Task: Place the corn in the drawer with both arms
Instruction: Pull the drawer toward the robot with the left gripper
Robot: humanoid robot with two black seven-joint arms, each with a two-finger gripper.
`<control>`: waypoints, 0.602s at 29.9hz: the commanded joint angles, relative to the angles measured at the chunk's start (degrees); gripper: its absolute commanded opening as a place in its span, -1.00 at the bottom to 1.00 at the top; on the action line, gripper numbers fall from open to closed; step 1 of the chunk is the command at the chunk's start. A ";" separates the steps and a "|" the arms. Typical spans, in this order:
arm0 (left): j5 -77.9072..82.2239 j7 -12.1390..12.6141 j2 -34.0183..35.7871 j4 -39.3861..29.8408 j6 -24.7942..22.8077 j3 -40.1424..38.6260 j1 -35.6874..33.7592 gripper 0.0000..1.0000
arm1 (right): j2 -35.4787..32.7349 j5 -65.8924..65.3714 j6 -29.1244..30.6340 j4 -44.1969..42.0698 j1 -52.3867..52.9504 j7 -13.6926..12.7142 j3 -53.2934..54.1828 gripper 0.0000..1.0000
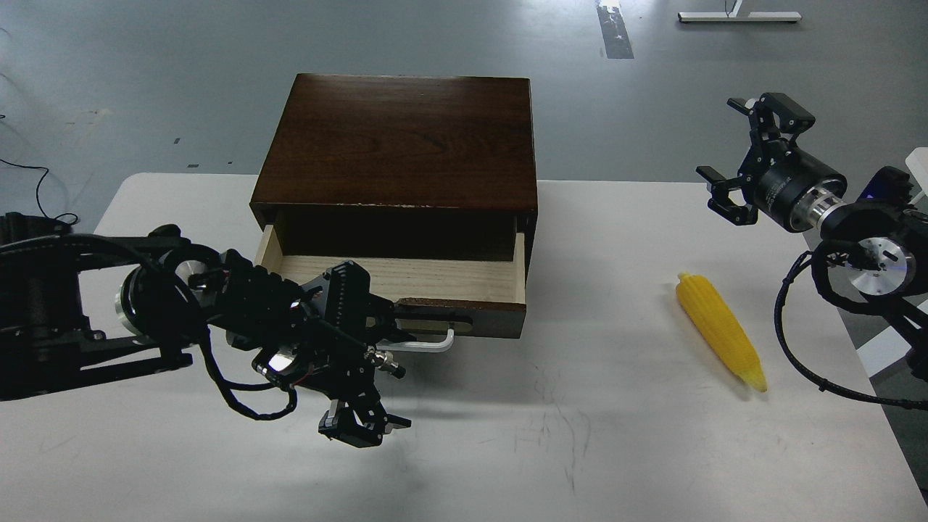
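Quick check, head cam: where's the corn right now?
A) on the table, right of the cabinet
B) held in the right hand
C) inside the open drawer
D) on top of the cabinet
A: the corn lies flat on the white table, right of the cabinet. The pulled-out drawer shows only bare pale wood, and the right hand is open, above the corn and holding nothing.

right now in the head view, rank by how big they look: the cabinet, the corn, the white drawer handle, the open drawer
1. cabinet, largest by far.
2. drawer, pulled out, its pale inside showing.
3. corn, lying on the table right of the cabinet.
4. white handle, smallest as seen, but the left arm hides much of it, so its rank against the corn is unsure.
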 commanded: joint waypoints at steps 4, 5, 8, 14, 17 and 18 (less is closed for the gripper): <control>0.21 -0.03 -0.10 0.34 0.20 -0.22 -1.32 0.98 | 0.00 0.00 0.07 -0.51 -0.04 0.02 -0.08 1.00; 0.21 -0.03 -0.19 0.42 0.20 -0.31 -1.32 0.98 | 0.00 0.00 0.07 -0.51 -0.04 0.02 -0.08 1.00; 0.21 -0.03 -0.28 0.43 0.20 -0.39 -1.41 0.98 | 0.00 0.00 0.07 -0.51 -0.04 0.02 -0.08 1.00; 0.21 -0.03 -0.54 0.95 0.20 -0.48 -1.32 0.98 | 0.00 0.00 0.07 -0.60 -0.04 0.02 -0.08 1.00; 0.21 -0.03 -0.28 0.95 0.20 -0.57 -1.41 0.98 | 0.00 0.00 0.50 -0.95 -0.04 0.02 -0.08 1.00; 0.21 -0.03 -0.28 0.95 0.20 -0.57 -1.41 0.97 | 0.00 0.00 0.68 -1.13 -0.04 0.02 -0.08 1.00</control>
